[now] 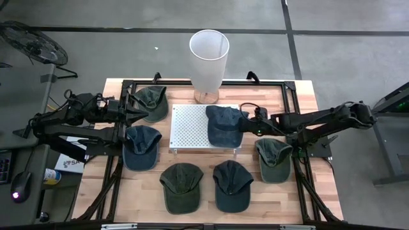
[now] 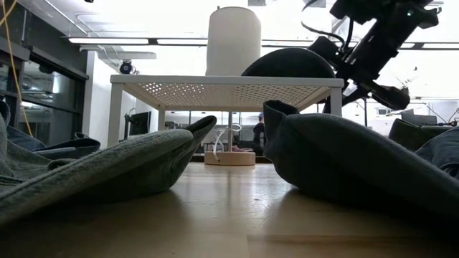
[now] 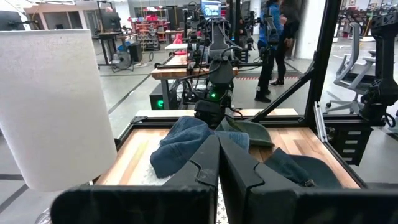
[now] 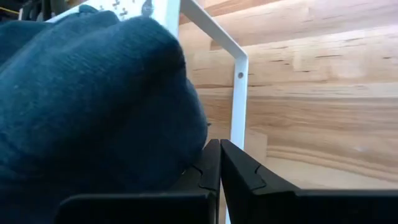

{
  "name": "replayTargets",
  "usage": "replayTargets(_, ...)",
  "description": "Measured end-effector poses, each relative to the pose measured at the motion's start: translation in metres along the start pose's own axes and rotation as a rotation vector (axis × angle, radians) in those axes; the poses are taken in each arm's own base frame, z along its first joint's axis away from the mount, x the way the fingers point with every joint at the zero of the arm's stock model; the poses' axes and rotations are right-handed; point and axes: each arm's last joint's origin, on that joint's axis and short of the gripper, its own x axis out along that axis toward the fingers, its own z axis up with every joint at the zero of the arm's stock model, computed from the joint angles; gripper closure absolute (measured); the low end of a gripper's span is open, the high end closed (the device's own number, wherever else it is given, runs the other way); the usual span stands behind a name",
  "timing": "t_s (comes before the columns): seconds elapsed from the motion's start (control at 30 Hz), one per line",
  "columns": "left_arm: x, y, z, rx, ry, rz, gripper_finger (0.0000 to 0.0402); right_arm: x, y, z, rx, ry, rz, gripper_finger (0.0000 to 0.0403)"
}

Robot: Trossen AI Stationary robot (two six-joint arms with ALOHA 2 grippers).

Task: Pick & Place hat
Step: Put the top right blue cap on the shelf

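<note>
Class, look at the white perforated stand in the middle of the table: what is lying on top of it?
One blue cap lies on the right part of the white perforated stand, with the shut right gripper at its edge. The rest of the top shows bare; the part under the cap is hidden.

You see a navy cap (image 1: 224,124) on a white perforated rack (image 1: 190,126), olive caps (image 1: 181,185) lower frame, pale wood table (image 1: 307,96).

Both claws (image 1: 144,113) (image 1: 246,121) shut.
</note>
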Motion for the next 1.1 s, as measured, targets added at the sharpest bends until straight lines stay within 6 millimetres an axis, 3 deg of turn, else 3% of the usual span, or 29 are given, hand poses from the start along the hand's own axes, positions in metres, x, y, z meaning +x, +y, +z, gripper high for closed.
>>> replayTargets(1.1,0.000,0.000,0.000,0.000,0.000,0.000,0.0399,-0.001,0.011,0.000,-0.069,0.016,0.110,0.0403)
